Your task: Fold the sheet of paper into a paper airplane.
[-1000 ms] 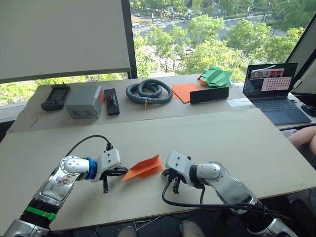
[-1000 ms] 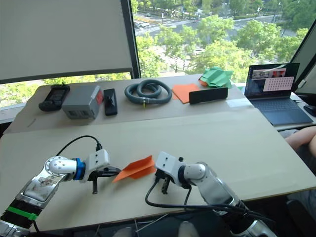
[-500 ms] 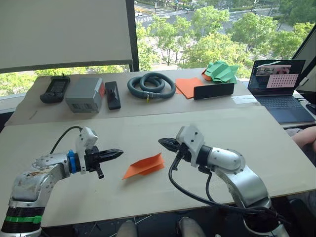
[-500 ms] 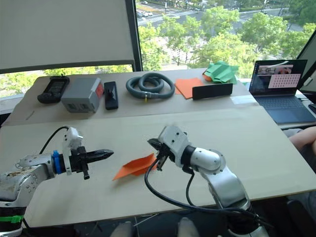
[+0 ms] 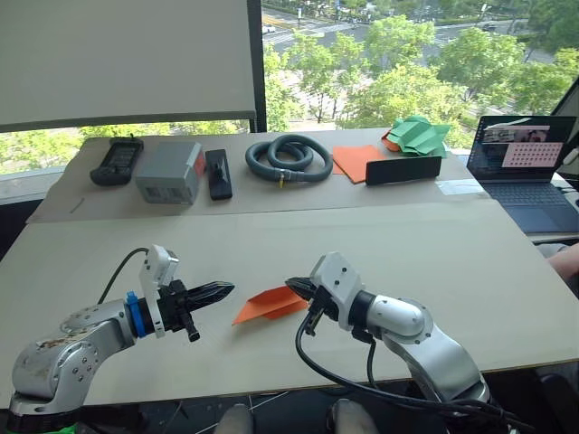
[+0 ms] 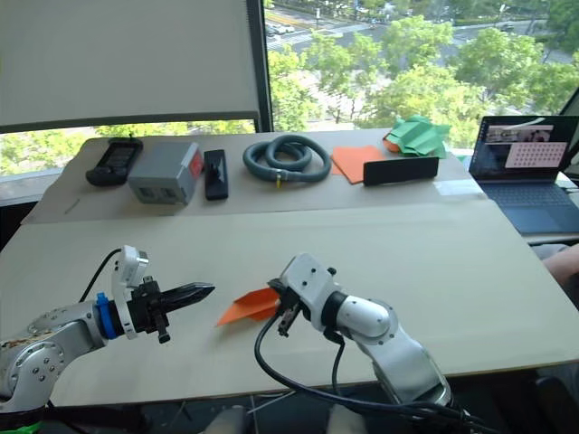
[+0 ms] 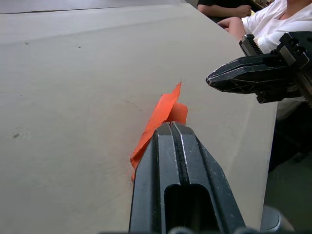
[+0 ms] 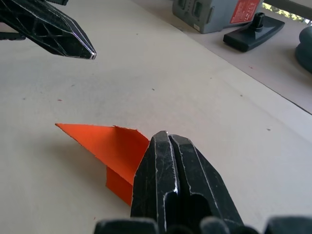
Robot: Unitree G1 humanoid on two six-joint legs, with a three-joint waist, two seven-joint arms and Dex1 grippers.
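The sheet of paper is folded into a narrow orange paper airplane [image 5: 270,306] lying flat on the near table, nose toward my left. My left gripper [image 5: 228,289] is shut and empty, level with the table, its tip just short of the nose. The left wrist view shows the airplane [image 7: 165,106] right beyond that gripper's tip [image 7: 170,127]. My right gripper [image 5: 293,287] is also shut and empty, hovering at the airplane's tail end. In the right wrist view its tip [image 8: 165,135] hangs over the rear of the airplane [image 8: 105,141], with the left gripper [image 8: 90,54] opposite.
Along the far table are a black remote [image 5: 116,161], a grey box [image 5: 168,171], a coiled grey hose [image 5: 288,155], a flat orange sheet [image 5: 355,163], a black bar [image 5: 403,169] and a green folded paper pile [image 5: 418,134]. A laptop [image 5: 525,163] stands at the right.
Both grippers have risen from pointing down at the table beside the airplane and now point at each other across it. The right one has since dropped back toward the tail. The camera has shifted.
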